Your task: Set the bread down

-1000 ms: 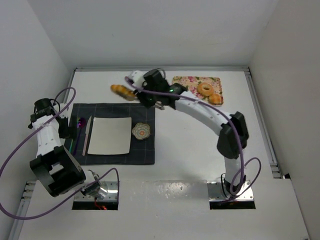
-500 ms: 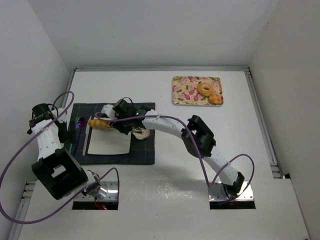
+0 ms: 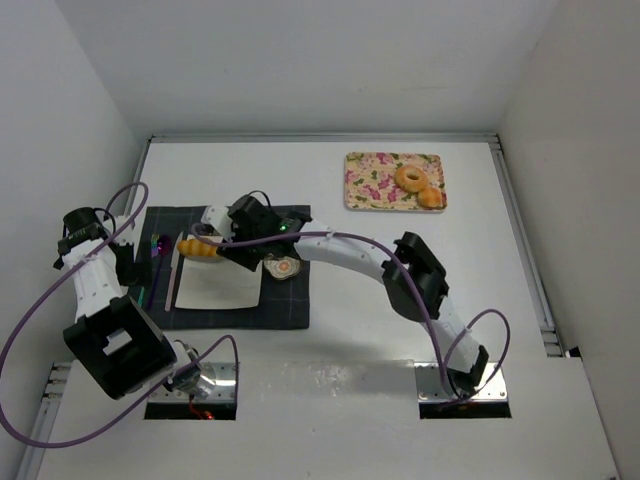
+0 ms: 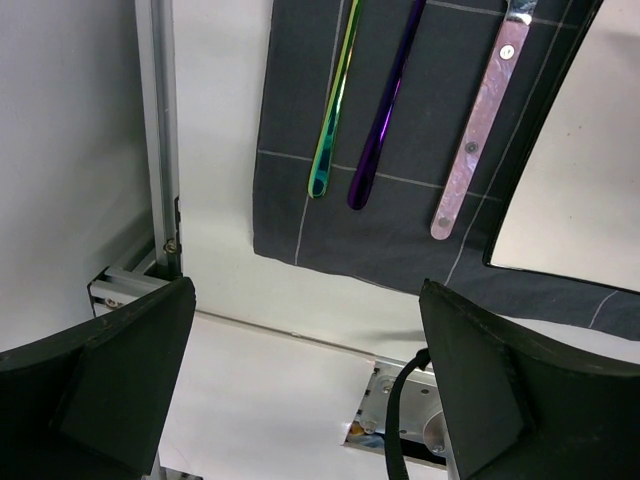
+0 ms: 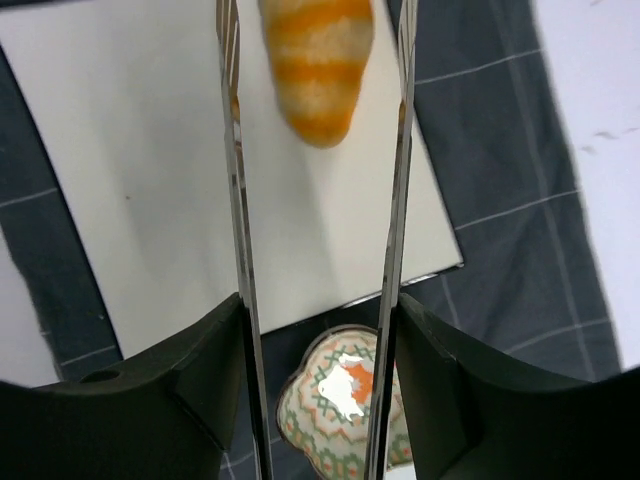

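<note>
Right gripper (image 5: 312, 15) has released roll (image 5: 318, 75) on plate (image 5: 150, 190), near edge. Left gripper (image 4: 305, 345) spread, empty.

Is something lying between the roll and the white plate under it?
Nothing visible. The right gripper has released the roll on bare plate; the floral dish sits beside the plate, not beneath.
</note>
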Robot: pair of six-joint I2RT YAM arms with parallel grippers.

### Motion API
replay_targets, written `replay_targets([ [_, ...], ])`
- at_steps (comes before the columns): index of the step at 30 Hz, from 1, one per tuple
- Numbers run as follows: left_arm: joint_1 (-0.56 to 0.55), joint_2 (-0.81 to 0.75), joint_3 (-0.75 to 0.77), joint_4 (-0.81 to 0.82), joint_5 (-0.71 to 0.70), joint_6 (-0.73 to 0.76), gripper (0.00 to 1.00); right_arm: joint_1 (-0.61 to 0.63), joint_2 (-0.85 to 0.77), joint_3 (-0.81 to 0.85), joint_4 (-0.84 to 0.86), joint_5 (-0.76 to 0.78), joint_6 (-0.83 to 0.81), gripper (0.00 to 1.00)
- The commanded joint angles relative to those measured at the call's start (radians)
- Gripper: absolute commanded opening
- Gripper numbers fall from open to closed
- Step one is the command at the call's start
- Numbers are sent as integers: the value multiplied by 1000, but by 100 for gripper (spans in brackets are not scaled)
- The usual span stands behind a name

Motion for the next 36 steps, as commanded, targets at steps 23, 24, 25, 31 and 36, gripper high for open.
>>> replay_targets([
  [23,24,11,48,0,60,20,100,-697,-703,-542,-187,406,236,57],
  [24,24,20,48,0,60,20,100,-719,-703,-560,-192,400,242,57],
  [25,24,20,48,0,60,20,100,-739,-700,-577,-200,369,251,57],
  [31,24,29,57,-9,60,20,100,-852,-647,-588,-206,306,244,58],
  [36,24,38,66,-18,69,11,100,-897,-581,-540,-241,282,251,58],
])
